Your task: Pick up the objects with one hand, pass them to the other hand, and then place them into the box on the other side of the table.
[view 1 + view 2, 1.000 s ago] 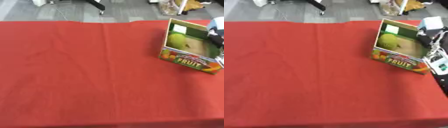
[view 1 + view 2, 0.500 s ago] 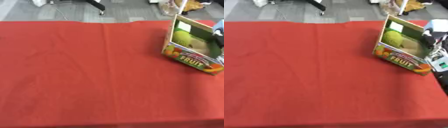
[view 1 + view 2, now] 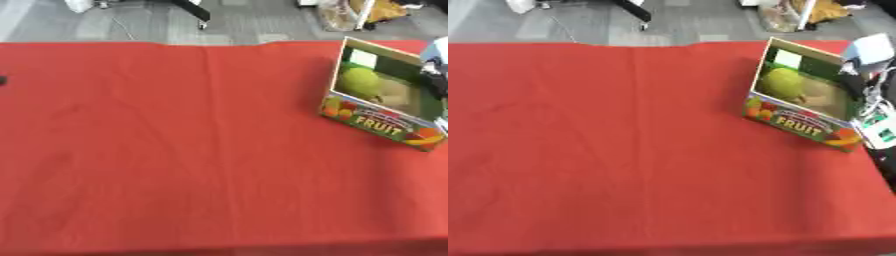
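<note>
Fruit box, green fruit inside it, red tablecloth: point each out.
fruit box (image 3: 796, 122), right eye view, on its printed front wall.
green fruit (image 3: 782, 83), right eye view, on its rounded middle.
red tablecloth (image 3: 175, 140), left eye view, on a bare patch.

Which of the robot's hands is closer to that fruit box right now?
Right. The right robot hand shows at the fruit box's far right side, by its rim, though its fingers can't be made out. The left robot hand shows in neither view, so it is farther off.

Two head-mounted eyes, looking steeply down, both sharing red table (image 3: 175, 150) and fruit box (image 3: 802, 107)
</note>
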